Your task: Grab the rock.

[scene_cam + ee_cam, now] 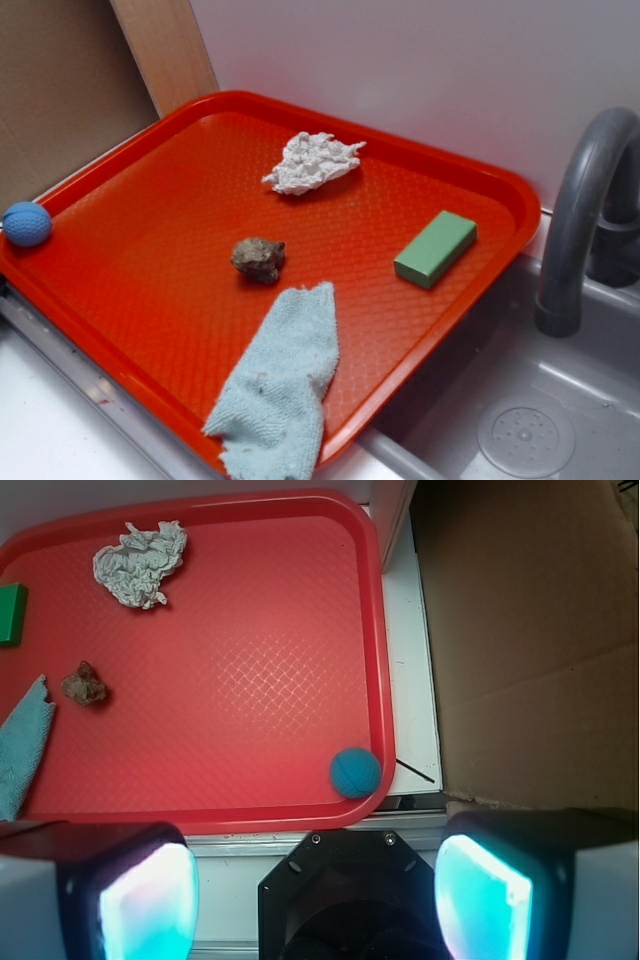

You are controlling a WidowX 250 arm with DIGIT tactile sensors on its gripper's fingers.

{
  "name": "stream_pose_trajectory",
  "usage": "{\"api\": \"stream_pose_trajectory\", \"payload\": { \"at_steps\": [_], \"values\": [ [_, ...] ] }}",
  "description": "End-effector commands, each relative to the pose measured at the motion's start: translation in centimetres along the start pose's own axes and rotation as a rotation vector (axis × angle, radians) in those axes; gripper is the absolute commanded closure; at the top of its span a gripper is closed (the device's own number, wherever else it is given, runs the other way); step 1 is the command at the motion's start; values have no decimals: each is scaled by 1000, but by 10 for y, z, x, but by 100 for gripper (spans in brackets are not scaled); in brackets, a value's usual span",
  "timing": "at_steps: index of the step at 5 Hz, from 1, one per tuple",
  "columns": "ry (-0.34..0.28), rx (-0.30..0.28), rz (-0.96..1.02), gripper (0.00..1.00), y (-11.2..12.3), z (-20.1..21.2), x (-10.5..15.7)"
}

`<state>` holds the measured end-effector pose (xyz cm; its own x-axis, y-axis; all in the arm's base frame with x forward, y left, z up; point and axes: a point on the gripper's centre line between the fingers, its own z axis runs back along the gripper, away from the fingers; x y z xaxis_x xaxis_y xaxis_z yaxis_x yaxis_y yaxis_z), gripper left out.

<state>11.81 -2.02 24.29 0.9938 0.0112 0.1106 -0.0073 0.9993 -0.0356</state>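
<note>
On the red plastic tray (120, 300), a small lumpy brown-grey rock (259, 259) sits just beyond a pale blue towel (280, 385), left of a green block (435, 248). The gripper (315, 895), pads apart, seemingly high above, should descend centred over it.

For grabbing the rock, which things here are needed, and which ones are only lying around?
Needed for the job:
- the rock, on the red tray
- the end effector, open and holding nothing

Only lying around:
- white crumpled lump
- green block
- light blue cloth, hanging over the tray edge
- blue ball
- grey faucet and sink
</note>
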Motion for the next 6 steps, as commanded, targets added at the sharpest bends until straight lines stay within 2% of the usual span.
{"api": "stream_pose_trajectory", "payload": {
  "at_steps": [1, 2, 4, 5, 6],
  "values": [
    [0, 0, 0, 0, 0, 0, 0],
    [-64, 6, -83, 0, -33, -13, 12],
    [-151, -2, -276, 0, -91, -29, 32],
    [-149, 12, -391, 0, -116, -56, 48],
    [-143, -9, -494, 0, -135, -79, 60]
  ]
}}
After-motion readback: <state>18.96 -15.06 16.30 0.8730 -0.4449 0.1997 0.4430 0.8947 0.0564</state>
